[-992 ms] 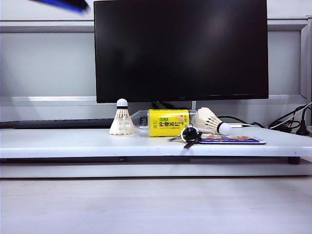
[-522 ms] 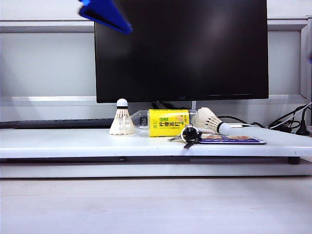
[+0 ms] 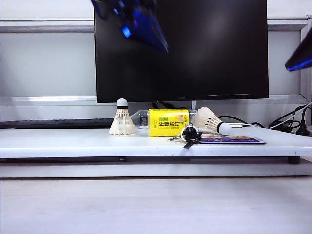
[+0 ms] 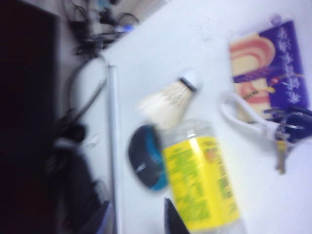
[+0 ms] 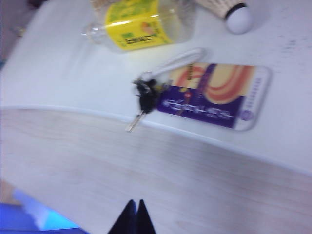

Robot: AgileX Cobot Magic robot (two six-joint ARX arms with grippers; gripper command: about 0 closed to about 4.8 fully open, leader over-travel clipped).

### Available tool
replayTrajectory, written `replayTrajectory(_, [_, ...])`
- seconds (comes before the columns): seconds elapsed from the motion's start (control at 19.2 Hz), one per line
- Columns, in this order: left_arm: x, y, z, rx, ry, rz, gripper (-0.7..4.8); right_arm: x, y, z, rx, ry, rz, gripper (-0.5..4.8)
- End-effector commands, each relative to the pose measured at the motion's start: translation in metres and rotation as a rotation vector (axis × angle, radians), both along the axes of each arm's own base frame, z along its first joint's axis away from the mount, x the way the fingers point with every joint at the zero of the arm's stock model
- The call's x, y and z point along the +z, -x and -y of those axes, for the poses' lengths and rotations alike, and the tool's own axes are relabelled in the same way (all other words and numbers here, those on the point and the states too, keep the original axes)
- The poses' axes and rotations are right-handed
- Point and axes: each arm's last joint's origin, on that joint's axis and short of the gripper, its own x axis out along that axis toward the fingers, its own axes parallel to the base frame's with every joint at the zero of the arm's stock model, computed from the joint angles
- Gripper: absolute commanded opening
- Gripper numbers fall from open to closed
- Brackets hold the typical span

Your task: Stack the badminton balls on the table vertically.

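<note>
A: Progress?
B: None stacked. Going left to right on the worktop (image 3: 73, 141): upright shuttlecock (image 3: 122, 118), yellow-labelled bottle (image 3: 165, 123), lying shuttlecock (image 3: 212, 120), close together.
A: Grippers?
B: Left gripper (image 3: 141, 22) high in front of the monitor (image 3: 195, 58), fingers slightly open, empty. Right gripper (image 5: 133, 214) above the front edge near the keys (image 5: 144, 97), fingers pressed together, empty.
A: Left?
B: Everything: grasp, lift, stack.

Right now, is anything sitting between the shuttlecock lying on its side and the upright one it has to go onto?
Yes. The yellow-labelled bottle lies on the table between the tipped shuttlecock and the upright shuttlecock, so the carry must pass over it.
</note>
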Motion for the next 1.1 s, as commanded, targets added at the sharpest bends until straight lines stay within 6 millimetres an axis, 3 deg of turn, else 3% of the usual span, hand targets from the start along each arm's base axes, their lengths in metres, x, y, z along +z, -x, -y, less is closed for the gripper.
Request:
replayTrajectory(0.05, [-0.007, -0.016, 0.020, -0.062, -0.040, 0.019, 1.47, -0.002, 0.003, 0.001, -0.002, 0.029, -0.029, -0.01])
replayTrajectory(0.21, [-0.019, -0.026, 0.037, -0.124, -0.041, 0.010, 1.46, -0.003, 0.004, 0.001, -0.001, 0.033, -0.048, -0.01])
replayTrajectory(0.47, [-0.045, -0.021, 0.072, -0.240, -0.169, 0.148, 1.46, -0.004, 0.004, 0.001, 0.010, 0.043, -0.049, -0.01])
replayTrajectory(0.73, [-0.059, -0.023, 0.095, -0.253, -0.147, 0.240, 1.41, -0.006, 0.006, 0.001, 0.037, 0.066, -0.058, -0.01])
replayTrajectory(0.89, [-0.069, -0.028, 0.100, -0.248, -0.147, 0.242, 1.22, -0.006, 0.006, 0.001, 0.047, 0.083, -0.042, -0.01])
replayTrajectory(1.1, [-0.058, -0.034, 0.105, -0.055, 0.109, 0.128, 1.21, -0.004, 0.004, 0.002, 0.020, 0.133, 0.007, -0.01])
